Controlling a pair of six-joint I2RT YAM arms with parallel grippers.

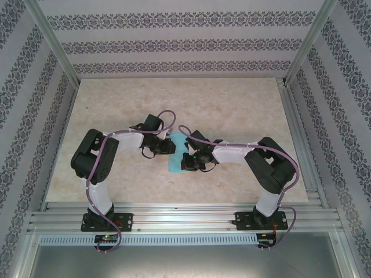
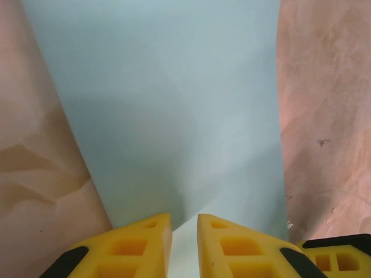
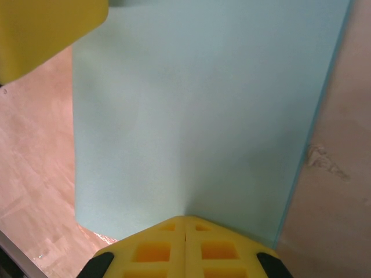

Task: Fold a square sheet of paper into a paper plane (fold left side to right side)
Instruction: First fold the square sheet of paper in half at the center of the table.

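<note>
Where the two arms meet at mid-worktop (image 1: 232, 110), one paper (image 1: 175, 156), pale turquoise, lies flat between them. Item, the left tool (image 2: 185, 231): jaws a narrow slit apart at the paper's edge, gripping nothing that I can make out. Item, the right tool (image 3: 185, 227): jaws pressed together, tips touching the far side's edge; whether they pinch it I cannot tell. Worktop marbled beige.

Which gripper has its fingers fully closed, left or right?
The right gripper: its two yellow fingers meet with no gap, tips at the edge of the blue paper. The left gripper has its fingers slightly apart, with paper visible between them.
</note>
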